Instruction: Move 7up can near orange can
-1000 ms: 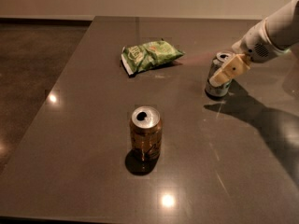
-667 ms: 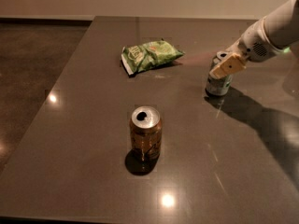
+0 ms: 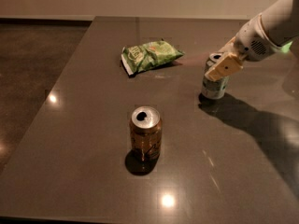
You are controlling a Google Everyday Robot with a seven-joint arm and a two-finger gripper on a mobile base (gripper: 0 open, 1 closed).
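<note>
- The arm [image 3: 268,29] is cut off by the right and top edges, so only its white end section shows.
- The upper front of the 7up can [image 3: 214,88] is hidden behind the end effector [image 3: 220,68]. Only part of the silver top and the lower body show.
- The far side of the end effector is hidden behind that can, so I cannot tell whether it is clamped on the can or loose around it.
- The end effector's beige front face lies across the upper part of the 7up can and appears to touch it. The can stands upright on the bench [image 3: 79,125].
- The orange can [image 3: 145,134] stands upright near the front middle of the bench, its opened silver top facing up.
- The 7up can is behind and to the right of the orange can, well apart from it.
- 1 green snack bag [image 3: 150,55] lies flat behind the orange can, also well apart, and to the left of the 7up can.
- No writing can be read: the orange can shows only dark markings, the bag pale patches, and the 7up can a blurred light panel.
</note>
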